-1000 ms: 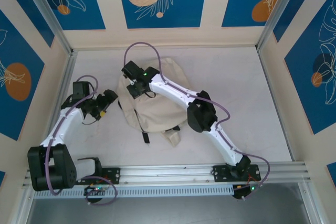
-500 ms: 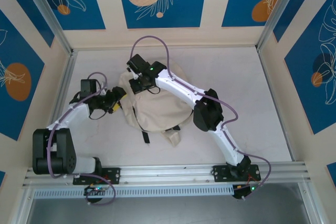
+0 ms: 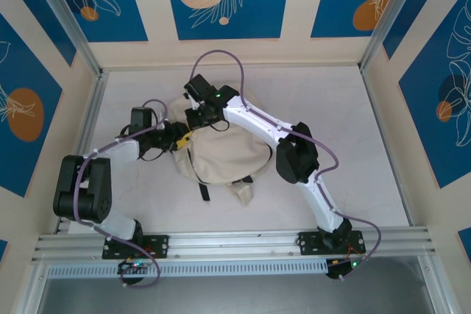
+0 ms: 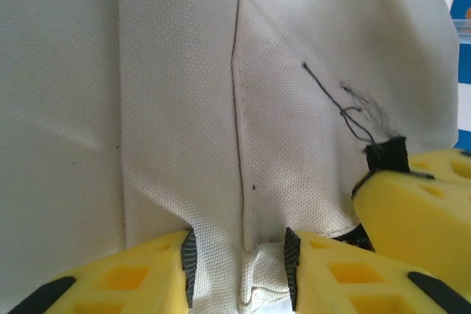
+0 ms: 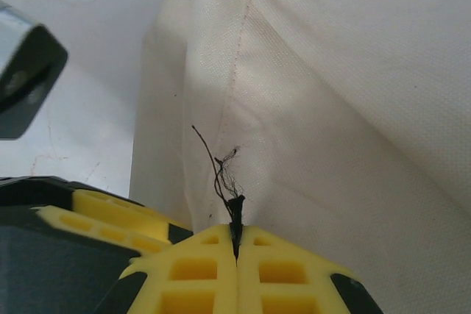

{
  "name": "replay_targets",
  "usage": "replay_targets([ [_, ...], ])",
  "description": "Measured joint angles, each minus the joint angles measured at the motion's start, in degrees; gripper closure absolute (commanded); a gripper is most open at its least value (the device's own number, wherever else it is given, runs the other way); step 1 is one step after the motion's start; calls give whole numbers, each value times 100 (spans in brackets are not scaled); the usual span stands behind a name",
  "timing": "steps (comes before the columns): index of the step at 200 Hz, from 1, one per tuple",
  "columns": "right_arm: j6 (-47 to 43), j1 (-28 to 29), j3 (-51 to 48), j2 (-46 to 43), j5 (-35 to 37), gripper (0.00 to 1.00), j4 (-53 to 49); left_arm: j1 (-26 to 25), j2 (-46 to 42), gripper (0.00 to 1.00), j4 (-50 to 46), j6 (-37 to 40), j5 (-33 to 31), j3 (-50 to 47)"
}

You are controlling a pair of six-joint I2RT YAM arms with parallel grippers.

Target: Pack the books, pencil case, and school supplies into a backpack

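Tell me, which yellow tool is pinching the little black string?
The right tool, shut on the frayed black string of the backpack. The left tool straddles a cream fabric seam instead.

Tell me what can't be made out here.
Top view: arms cover the top edge of the backpack, hiding any opening.
Left wrist view: the picture edge cuts the left gripper; its hold is unclear.

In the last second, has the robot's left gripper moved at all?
Yes. The left gripper has slid right, away from the left frame rail, and now reaches the cream backpack at its left edge.
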Motion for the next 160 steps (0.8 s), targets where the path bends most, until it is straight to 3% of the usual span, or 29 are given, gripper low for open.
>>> replay_targets([
  [26,98,-61,-127,-76,-186,98,85,-9,59,73,245,-168,136,0],
  [47,234,-127,-210,-129,-393,98,162,-20,81,87,393,-243,216,15],
  [59,293,-166,-258,-153,-470,96,205,-20,96,100,411,-284,243,20],
  [100,374,-199,-350,-203,-234,85,170,-37,98,100,367,-92,251,83],
  [126,254,-59,-286,-203,417,87,-87,-42,96,100,240,63,184,92],
  [160,68,164,-122,-203,1069,97,-302,-42,94,100,44,236,79,125],
])
